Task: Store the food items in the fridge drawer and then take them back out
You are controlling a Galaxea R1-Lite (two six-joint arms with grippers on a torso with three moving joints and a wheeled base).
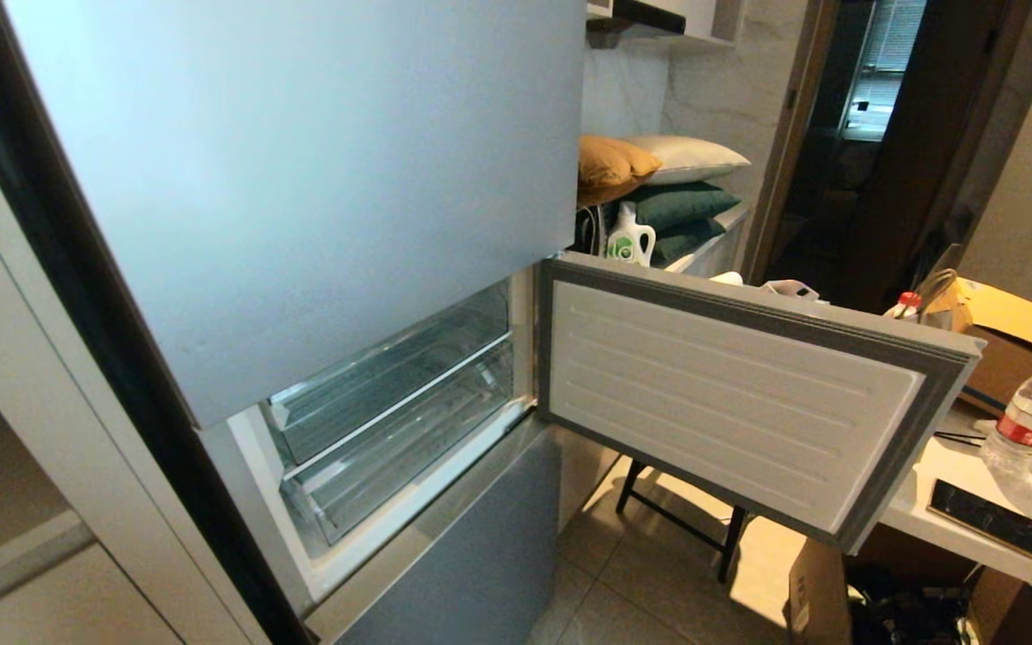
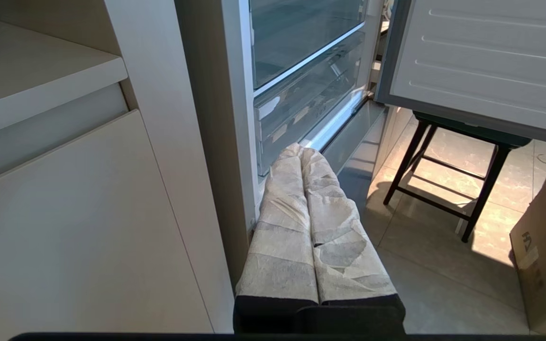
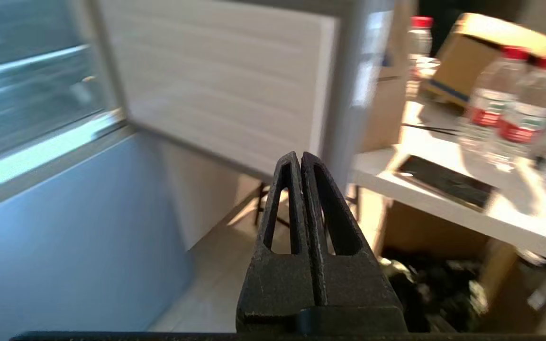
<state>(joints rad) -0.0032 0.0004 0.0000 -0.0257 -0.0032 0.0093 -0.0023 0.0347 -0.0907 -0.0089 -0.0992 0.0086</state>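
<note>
The fridge's middle compartment stands open, with two clear bins stacked inside, both pushed in. The lower, shallower one is the fridge drawer [image 1: 399,466] [image 2: 308,111], and it looks empty. The food items are out of view. Neither arm appears in the head view. My left gripper [image 2: 300,148], its fingers [image 2: 282,222] wrapped in pale tape, is shut on nothing and hangs low before the fridge's left edge. My right gripper [image 3: 300,154], with black fingers [image 3: 330,213], is shut and empty, pointing toward the open door and the white table.
The compartment door [image 1: 749,394] swings out to the right at chest height. A black stool [image 1: 677,524] stands under it. A white table [image 1: 928,502] at right holds water bottles [image 1: 1031,417], a phone [image 1: 995,522] and a cardboard box [image 1: 1018,331]. Pale cabinets [image 2: 64,213] flank the fridge's left.
</note>
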